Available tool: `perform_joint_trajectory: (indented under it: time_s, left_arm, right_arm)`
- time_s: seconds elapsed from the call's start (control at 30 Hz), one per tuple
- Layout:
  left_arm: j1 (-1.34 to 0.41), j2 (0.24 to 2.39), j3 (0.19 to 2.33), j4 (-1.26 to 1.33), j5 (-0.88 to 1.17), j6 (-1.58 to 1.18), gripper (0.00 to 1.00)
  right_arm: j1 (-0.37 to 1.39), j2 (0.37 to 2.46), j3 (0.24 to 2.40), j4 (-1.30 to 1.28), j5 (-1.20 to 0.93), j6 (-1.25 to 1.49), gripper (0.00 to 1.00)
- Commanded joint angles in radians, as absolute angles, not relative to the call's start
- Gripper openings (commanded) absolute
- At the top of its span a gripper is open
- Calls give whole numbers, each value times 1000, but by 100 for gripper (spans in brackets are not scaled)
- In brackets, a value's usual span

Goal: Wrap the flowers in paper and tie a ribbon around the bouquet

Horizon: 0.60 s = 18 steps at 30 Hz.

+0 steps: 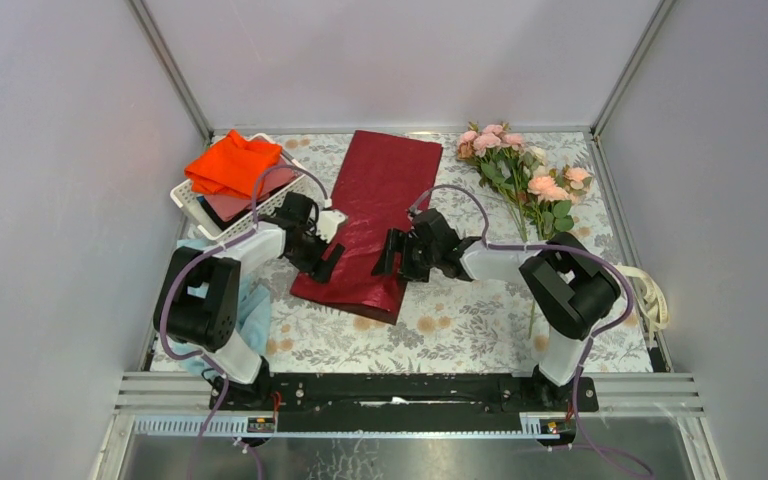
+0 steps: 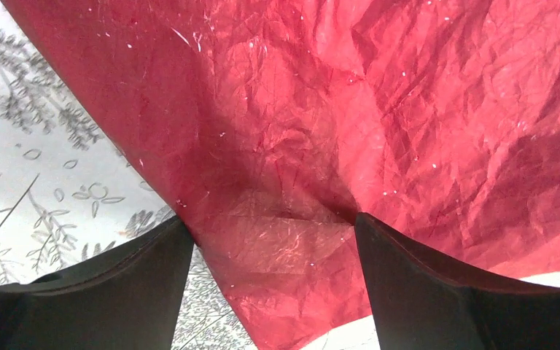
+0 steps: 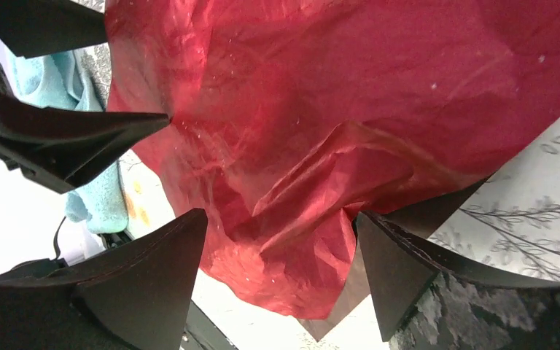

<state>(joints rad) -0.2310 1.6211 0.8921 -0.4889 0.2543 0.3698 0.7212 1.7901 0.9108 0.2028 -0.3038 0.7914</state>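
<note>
Spread over the paper: left end effector and right end effector
Near end rumpled (flowers well apart); a clumsy pinch could tear or drag it.

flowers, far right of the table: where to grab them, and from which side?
Best bet: grip the flowers by the bare stems, coming from the near side. The blooms fan out at the far end; the thin stems gather and point back toward the near edge.
</note>
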Motion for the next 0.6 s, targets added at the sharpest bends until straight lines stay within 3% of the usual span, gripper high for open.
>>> perform_joint_trajectory:
  time_s: [0.0, 0.3, 0.57]
  left_arm:
    - [-254, 1677, 866, -523, 384, 352, 86]
    - [-275, 1681, 864, -527, 384, 355, 86]
    - [-303, 1690, 865, -530, 376, 360, 85]
  right_arm:
    - [675, 1726, 908, 173, -304, 737, 85]
    - [634, 1725, 811, 269, -463, 732, 85]
    - [664, 1758, 823, 355, -480, 765, 84]
